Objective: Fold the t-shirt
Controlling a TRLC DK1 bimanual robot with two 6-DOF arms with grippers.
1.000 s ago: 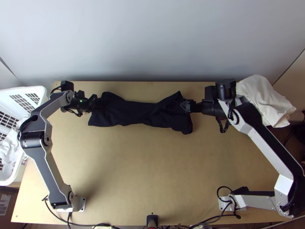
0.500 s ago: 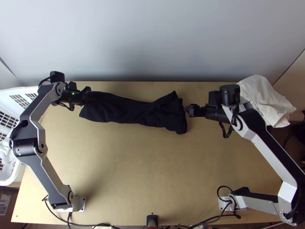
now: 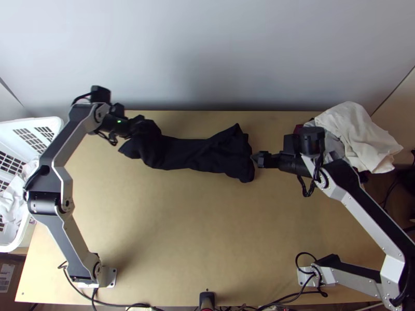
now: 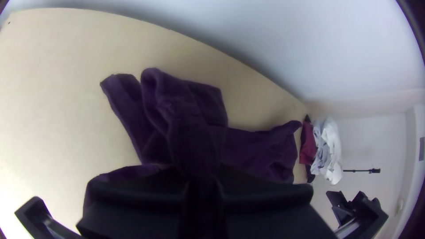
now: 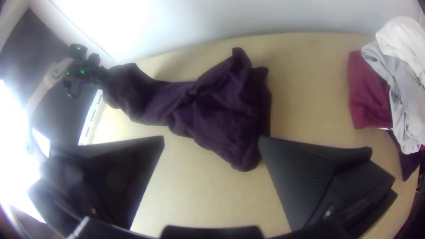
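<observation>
Presently, right gripper: fingers spread wide at the t-shirt's right end; contact cannot be determined.
T-shirt: dark, rumpled strip across the table's far half.
Left gripper: clamping bunched cloth at its left end.
Cloth pile: far right corner.

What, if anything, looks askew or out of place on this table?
The shirt lies bunched and crooked, not flat, with the left gripper pinching bunched cloth at one end. The heaped cloths at the far right corner look untidy, seeming to overhang the table.
</observation>
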